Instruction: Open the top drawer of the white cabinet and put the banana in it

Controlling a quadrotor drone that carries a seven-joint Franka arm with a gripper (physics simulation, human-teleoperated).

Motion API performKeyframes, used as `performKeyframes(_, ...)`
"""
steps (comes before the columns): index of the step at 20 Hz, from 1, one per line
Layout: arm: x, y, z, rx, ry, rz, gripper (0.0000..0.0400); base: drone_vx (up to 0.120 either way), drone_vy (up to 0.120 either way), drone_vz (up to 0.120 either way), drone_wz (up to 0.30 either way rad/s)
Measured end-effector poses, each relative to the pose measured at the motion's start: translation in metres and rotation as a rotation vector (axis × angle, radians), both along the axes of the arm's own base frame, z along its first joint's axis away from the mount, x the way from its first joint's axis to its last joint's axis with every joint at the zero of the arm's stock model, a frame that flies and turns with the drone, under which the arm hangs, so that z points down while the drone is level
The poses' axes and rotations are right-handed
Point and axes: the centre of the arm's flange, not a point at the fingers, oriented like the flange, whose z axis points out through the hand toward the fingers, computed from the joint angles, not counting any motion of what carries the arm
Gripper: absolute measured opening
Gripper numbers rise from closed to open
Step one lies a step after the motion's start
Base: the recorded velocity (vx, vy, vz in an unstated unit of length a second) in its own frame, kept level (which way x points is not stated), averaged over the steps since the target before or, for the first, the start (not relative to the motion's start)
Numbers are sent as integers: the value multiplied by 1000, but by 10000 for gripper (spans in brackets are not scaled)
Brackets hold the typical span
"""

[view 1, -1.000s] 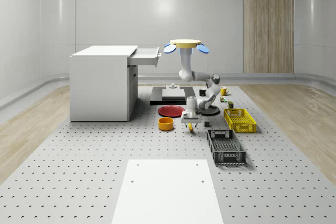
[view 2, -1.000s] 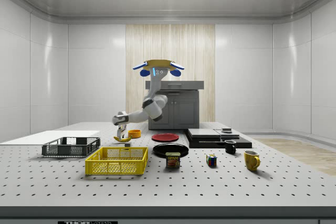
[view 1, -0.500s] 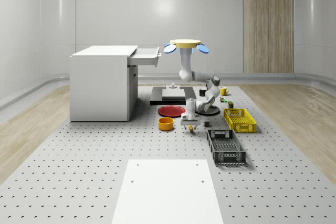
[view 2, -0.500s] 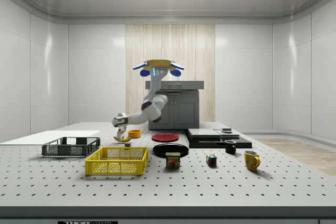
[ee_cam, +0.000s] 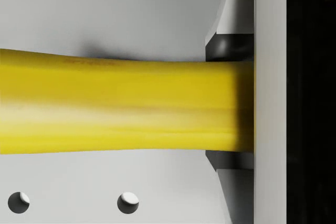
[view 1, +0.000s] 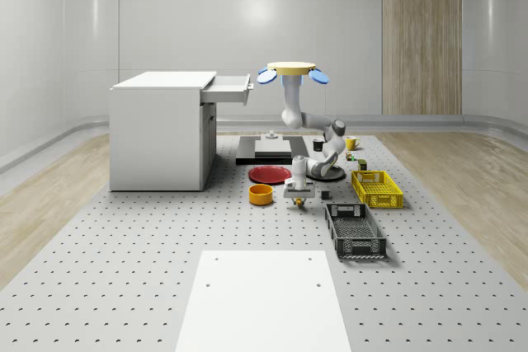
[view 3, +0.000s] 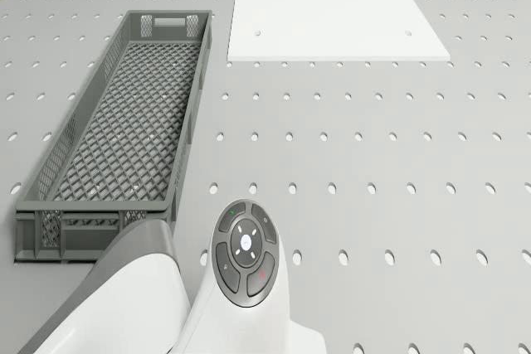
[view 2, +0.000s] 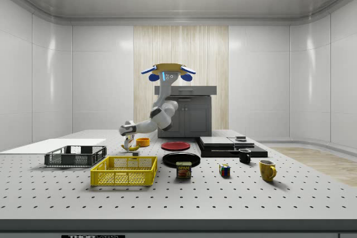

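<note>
Banana [ee_cam: 121,106] still on the table, end effector [view 2: 130,143] gripping it, ends cut off, drone [view 1: 292,70] hovering beside cabinet [view 1: 161,129]

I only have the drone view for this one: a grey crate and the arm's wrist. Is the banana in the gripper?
Observer: Yes. In the wrist view the gripper has its fingers against both sides of the banana.
Operator: Is the top drawer open?
Observer: It is. The whole-scene view shows the drawer pulled out of the cabinet.
Operator: Where's the drone?
Observer: The drone hovers above the table, to the whole-scene view's right of the drawer.
</note>
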Motion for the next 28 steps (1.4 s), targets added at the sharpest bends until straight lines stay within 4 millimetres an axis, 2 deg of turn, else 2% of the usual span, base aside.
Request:
performKeyframes(6,0,0,-17,-4,-2,-20,190,0,0,0,0)
performKeyframes(16,0,0,-66,-5,-2,-11,190,0,0,0,0)
performKeyframes(20,0,0,-86,-6,-2,-9,190,0,0,110,0)
performKeyframes(28,0,0,-103,-6,-1,-5,190,-115,0,120,0)
